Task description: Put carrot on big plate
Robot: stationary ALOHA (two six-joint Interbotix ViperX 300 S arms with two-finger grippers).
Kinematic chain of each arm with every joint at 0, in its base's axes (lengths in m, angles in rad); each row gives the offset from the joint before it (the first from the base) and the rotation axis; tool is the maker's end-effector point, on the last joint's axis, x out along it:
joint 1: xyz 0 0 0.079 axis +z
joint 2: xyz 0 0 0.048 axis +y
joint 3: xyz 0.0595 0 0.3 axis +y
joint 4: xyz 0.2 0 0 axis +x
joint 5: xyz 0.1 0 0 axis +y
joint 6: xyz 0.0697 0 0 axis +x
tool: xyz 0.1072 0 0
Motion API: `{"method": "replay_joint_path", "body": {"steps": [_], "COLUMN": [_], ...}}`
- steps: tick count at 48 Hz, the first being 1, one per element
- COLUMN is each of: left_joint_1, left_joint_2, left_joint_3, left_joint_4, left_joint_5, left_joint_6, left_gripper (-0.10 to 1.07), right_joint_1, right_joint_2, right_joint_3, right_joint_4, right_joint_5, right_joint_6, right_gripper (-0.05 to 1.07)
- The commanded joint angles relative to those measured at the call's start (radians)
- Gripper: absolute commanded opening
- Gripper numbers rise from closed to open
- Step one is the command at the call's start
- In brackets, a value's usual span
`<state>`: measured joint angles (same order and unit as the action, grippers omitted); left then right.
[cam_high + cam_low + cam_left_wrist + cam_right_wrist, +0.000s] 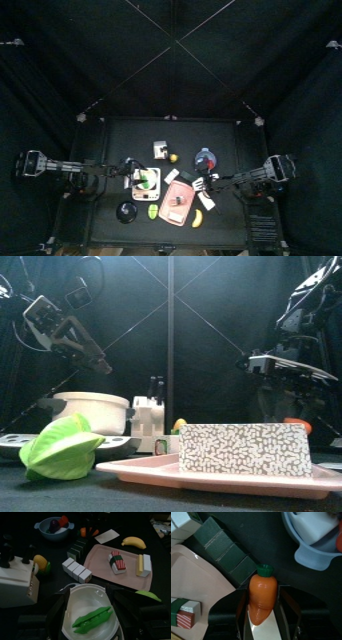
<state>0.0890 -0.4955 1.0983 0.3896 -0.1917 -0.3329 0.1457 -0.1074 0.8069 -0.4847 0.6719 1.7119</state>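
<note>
From high above, the black surface (120,135) is small and crowded. The left arm comes in from the left and the right arm from the right, both reaching toward a pink tray (175,192) near the middle. A blue bowl (206,157) sits behind the tray. The carrot is too small to pick out here.

The front view shows what the top cannot: a speckled block (246,448) standing on the pink tray (134,467), a green leafy toy (60,446) at its left, and a white pot (91,409) behind. Only the left arm hangs above the things, clear of them.

In the left wrist view, the left pincer (90,619) hangs over a white pot (85,602) holding a green pea pod (92,618). Its jaws are wide open. A banana (133,542) and 2 sushi pieces on the tray (100,559) show beyond.

The right wrist view shows the carrot (262,597): it lies lengthwise between the jaws of the right pincer (262,609), which grip it, green top pointing away from the wrist toward a row of dark green blocks (228,552). The blue bowl (314,542) is near its tip.
</note>
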Motion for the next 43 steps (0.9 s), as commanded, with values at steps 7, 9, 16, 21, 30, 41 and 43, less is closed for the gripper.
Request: {"method": "replay_joint_path", "body": {"steps": [7, 9, 16, 21, 30, 41, 43], "left_joint_1": [0.002, 0.002, 0.002, 0.002, 0.002, 0.003, 0.002], "left_joint_2": [-0.003, -0.003, -0.003, -0.003, -0.003, -0.003, -0.003], "left_joint_3": [-0.012, -0.012, -0.012, -0.012, -0.008, -0.008, -0.008], "left_joint_4": [-0.002, -0.002, -0.002, -0.002, 0.0, -0.003, -0.002], "left_joint_5": [-0.005, -0.005, -0.005, -0.005, -0.005, -0.003, -0.003], "left_joint_6": [0.0, 0.0, 0.0, 0.0, 0.002, 0.002, 0.002], "left_gripper": [0.93, 0.93, 0.93, 0.93, 0.93, 0.93, 0.93], "right_joint_1": [0.032, 0.037, 0.051, 0.054, 0.064, 0.069, 0.069], "right_joint_2": [-0.049, -0.049, -0.044, -0.035, 0.003, 0.048, 0.057], "right_joint_3": [-0.064, -0.077, -0.106, -0.123, -0.152, -0.178, -0.183], "right_joint_4": [-0.008, -0.009, -0.023, -0.035, -0.098, -0.155, -0.158], "right_joint_5": [-0.002, -0.002, -0.002, -0.005, -0.02, -0.08, -0.091], "right_joint_6": [0.0, 0.0, 0.0, 0.0, -0.002, -0.002, -0.002], "right_gripper": [0.57, 0.57, 0.57, 0.57, 0.57, 0.57, 0.57]}}
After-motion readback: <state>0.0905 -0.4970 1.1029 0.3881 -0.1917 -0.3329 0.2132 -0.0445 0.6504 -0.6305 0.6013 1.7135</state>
